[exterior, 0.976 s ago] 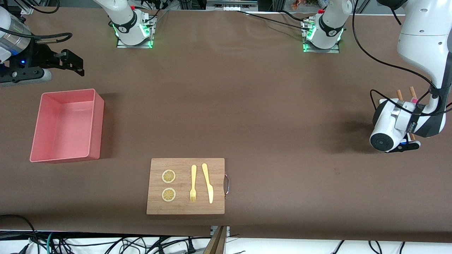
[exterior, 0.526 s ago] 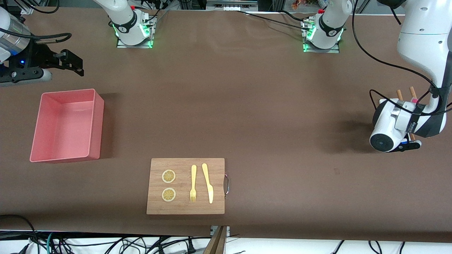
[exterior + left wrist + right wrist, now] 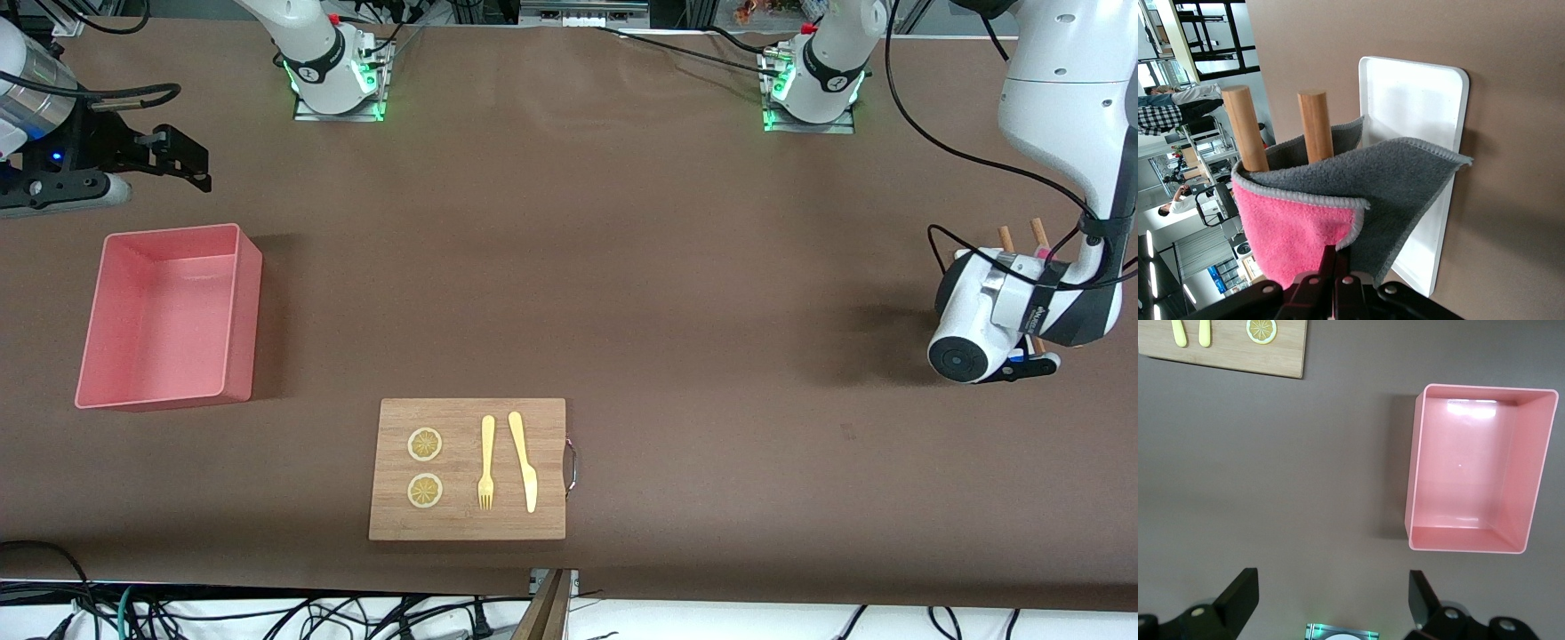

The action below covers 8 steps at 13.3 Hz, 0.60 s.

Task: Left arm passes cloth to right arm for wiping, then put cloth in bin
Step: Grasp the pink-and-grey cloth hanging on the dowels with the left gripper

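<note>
Two lemon slices, a pale yellow plastic fork and a matching knife lie on the rectangular wooden cutting board with a metal handle, nearest the front camera. Board grain smooth; only one corner of it shows in the right wrist view.

Farther from the camera, toward the right arm's end of the table, sits the salmon-pink rectangular plastic bin, low-walled, rounded corners, glossy inside, nothing in it.

Toward the left arm's end, the left gripper is low over the brown table. From the front its fingers are hidden under the white wrist housing; only two wooden peg tips and a speck of pink show past it. The left wrist view fills in the rest: the black fingers are pinched tight on the small soft cloth, fuzzy magenta on one face, dark grey fleece on the other, pale stitched edge. The cloth drapes against two upright round wooden pegs beside a white rectangular tray with a raised rim; the peg bases are covered by cloth.

The right gripper waits, raised above bare table next to the bin, dark fingers spread wide, holding nothing. Its arm is cut off at the front view's edge.
</note>
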Available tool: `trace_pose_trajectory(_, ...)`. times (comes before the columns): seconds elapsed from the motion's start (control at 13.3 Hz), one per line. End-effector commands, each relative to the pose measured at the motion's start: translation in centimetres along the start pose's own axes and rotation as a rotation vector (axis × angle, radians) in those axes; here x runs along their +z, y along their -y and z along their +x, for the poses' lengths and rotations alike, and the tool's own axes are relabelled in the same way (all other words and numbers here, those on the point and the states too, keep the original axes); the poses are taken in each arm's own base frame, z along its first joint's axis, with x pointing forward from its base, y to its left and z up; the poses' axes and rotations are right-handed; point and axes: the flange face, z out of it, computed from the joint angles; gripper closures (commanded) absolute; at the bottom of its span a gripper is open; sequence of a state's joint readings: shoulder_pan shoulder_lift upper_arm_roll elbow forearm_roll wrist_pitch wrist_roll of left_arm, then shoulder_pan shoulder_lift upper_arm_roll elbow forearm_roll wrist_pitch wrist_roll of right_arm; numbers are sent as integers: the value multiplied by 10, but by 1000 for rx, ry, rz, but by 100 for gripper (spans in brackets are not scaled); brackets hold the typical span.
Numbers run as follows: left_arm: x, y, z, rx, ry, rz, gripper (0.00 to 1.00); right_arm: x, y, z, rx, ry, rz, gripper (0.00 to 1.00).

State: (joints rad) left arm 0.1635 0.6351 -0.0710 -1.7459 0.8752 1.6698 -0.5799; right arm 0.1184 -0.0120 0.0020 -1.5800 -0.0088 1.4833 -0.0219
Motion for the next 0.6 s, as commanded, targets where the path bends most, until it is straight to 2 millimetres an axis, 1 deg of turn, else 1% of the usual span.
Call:
trace_pose_trajectory(0.0, -9, 8, -4, -6, -3, 8, 100, -3, -2, -2, -4, 5, -12, 1)
trace_pose_trajectory(0.15, -11, 9, -4, -8, -3, 6, 100, -3, -2, -1, -4, 3, -12, 1)
trace_pose_trajectory(0.3, -21, 14, -10, -20, 9, -27, 100, -3, -2, -1, -4, 3, -12, 1)
trace_pose_trajectory(0.53, -61, 25, -29, -13, 2, -42, 100, -4, -3, -1, -2, -1, -12, 0)
